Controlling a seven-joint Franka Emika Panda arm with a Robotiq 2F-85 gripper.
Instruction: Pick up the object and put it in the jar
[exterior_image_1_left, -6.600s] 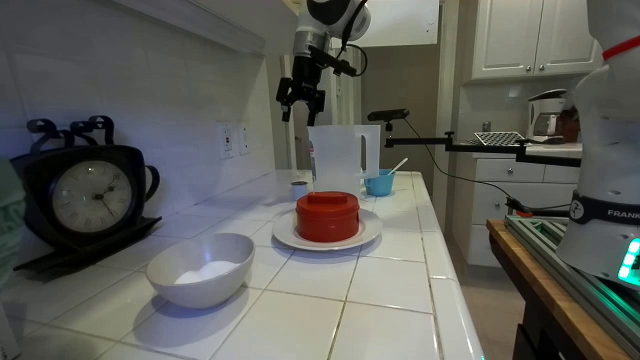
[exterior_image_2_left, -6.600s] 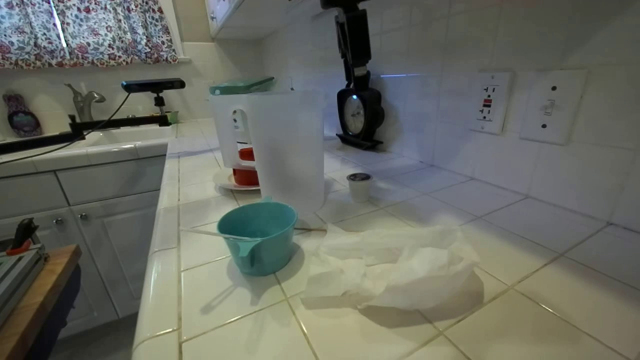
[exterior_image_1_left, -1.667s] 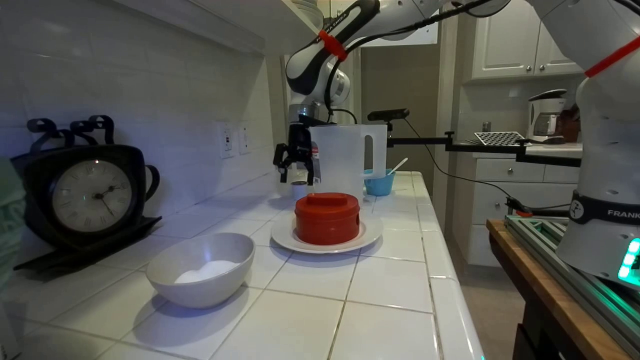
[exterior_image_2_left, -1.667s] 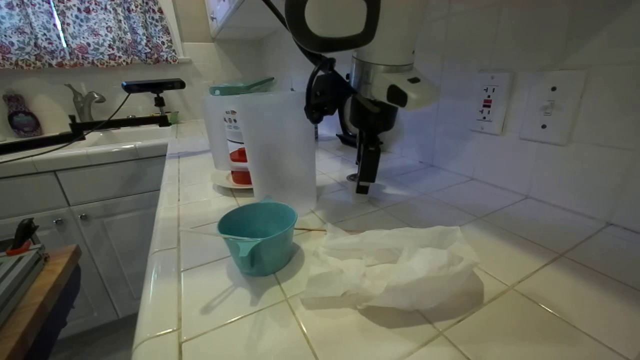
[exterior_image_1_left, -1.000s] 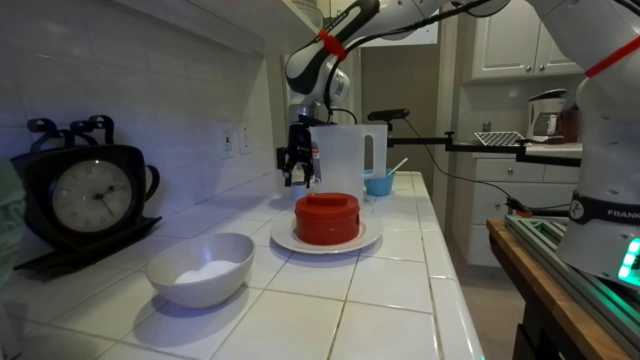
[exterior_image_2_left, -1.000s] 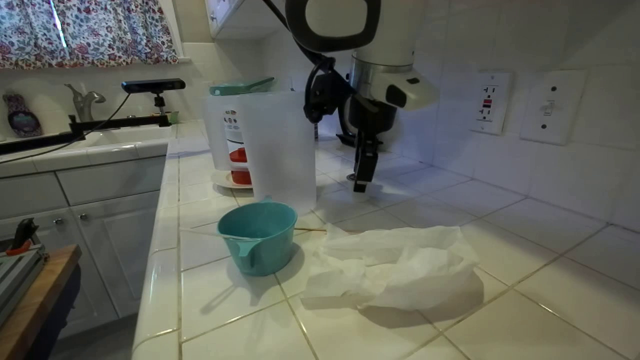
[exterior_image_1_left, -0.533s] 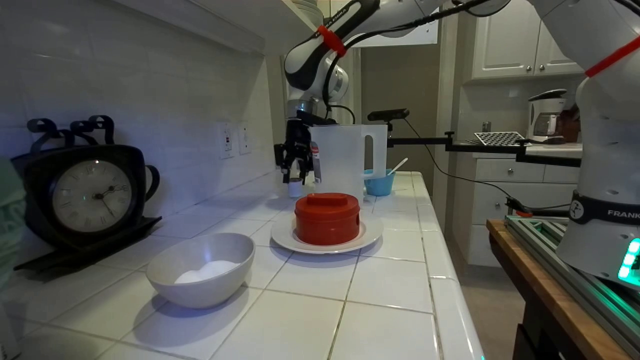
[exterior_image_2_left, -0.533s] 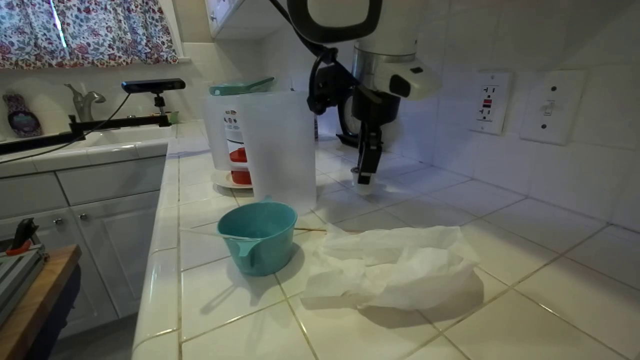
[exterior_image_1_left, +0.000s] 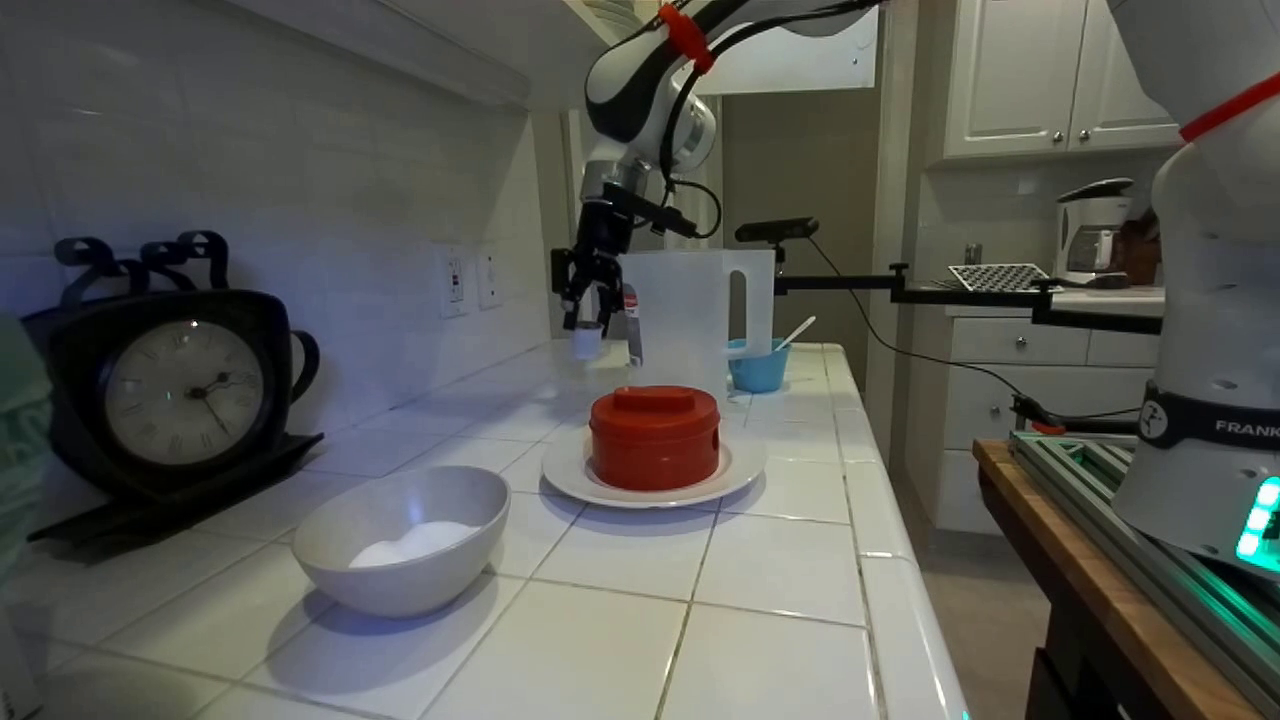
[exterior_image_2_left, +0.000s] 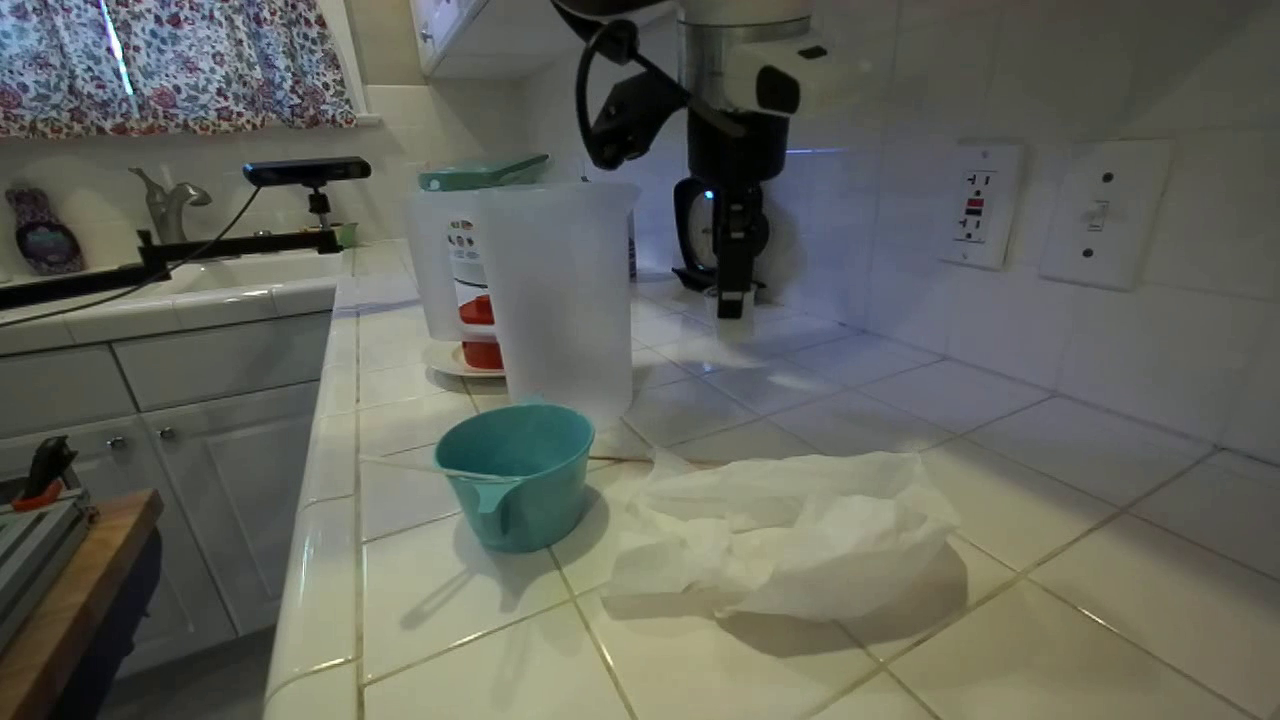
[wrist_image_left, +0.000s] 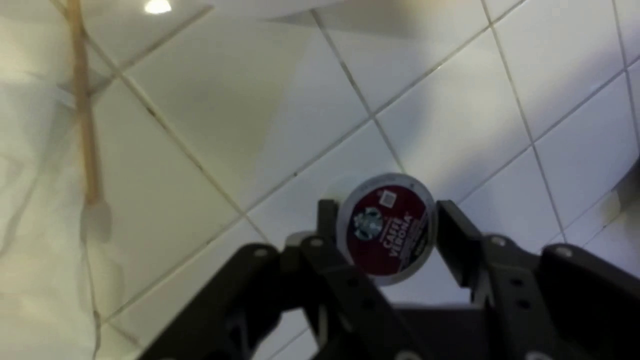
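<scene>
The black gripper (exterior_image_1_left: 588, 322) holds a small white coffee pod (wrist_image_left: 387, 230), its two fingers narrowed onto opposite sides of it, up off the tiled counter (exterior_image_1_left: 620, 640) and on the side of the tall translucent jug (exterior_image_2_left: 560, 300) toward the wall (exterior_image_1_left: 340, 220). The pod (I can read Caffè Verona on its dark red lid in the wrist view) is outside the jug, near it and lower than its rim. On one side of the jug a round red container (exterior_image_1_left: 655, 440) sits on a white plate (exterior_image_1_left: 745, 470); farther from the jug that way stand a pale bowl (exterior_image_1_left: 410, 590) with something white (exterior_image_1_left: 415, 543) in it and, near the wall, a black clock (exterior_image_1_left: 185, 390). On the jug's opposite side I see a blue cup (exterior_image_2_left: 540, 510) with a pale stick (exterior_image_1_left: 797, 331) poking over its edge, and a crumpled white sheet (exterior_image_2_left: 800, 540) lying closer to the wall.
</scene>
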